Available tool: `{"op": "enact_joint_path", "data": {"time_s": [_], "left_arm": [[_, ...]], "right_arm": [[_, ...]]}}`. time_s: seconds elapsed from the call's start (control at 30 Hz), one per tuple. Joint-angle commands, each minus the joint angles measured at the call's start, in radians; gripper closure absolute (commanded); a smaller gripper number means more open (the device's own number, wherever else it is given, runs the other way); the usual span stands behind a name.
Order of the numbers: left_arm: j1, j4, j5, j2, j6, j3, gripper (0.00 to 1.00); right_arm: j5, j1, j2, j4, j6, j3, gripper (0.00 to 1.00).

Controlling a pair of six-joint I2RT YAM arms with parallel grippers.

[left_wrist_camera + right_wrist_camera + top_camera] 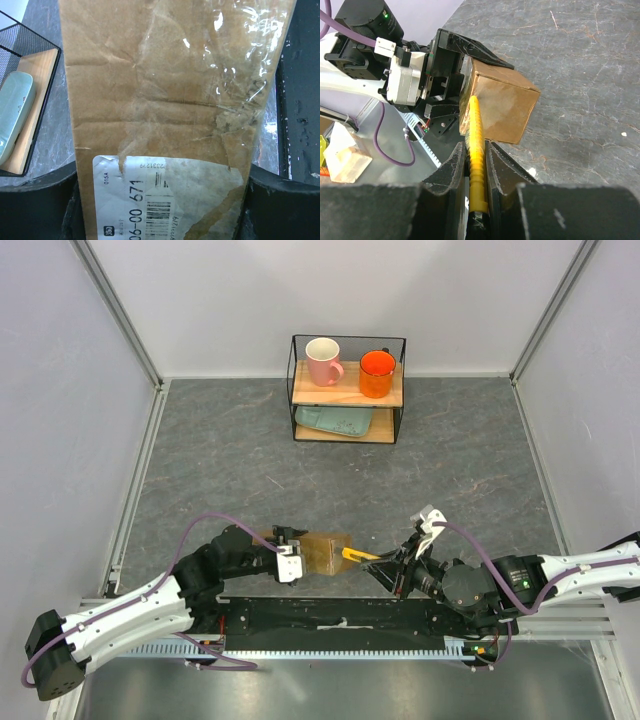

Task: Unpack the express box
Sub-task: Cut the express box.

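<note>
The express box is a brown cardboard parcel with clear tape and a white shipping label. It is held near the table's front edge, and its brown end face shows in the right wrist view. My left gripper is shut on its left end; the box fills the left wrist view between the jaws. My right gripper is shut on a yellow utility knife. The knife points left with its tip against the box's near edge.
A black wire shelf stands at the back middle with a pink mug, an orange mug and a pale green case below. A small white patterned box lies off the front edge.
</note>
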Motion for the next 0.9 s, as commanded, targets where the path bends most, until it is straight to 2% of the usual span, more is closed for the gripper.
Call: {"op": "enact_joint_path", "data": {"time_s": [0.0, 0.57, 0.87], "left_arm": [[-0.006, 0.098, 0.017, -0.009, -0.013, 0.024, 0.98], [-0.008, 0.104, 0.024, -0.006, -0.019, 0.032, 0.98], [-0.006, 0.100, 0.024, -0.013, -0.024, 0.030, 0.98]], "right_arm": [[0.000, 0.003, 0.008, 0.030, -0.013, 0.031, 1.00], [0.015, 0.003, 0.020, 0.030, -0.007, 0.015, 1.00], [0.007, 0.003, 0.094, -0.038, 0.017, 0.043, 1.00]]}}
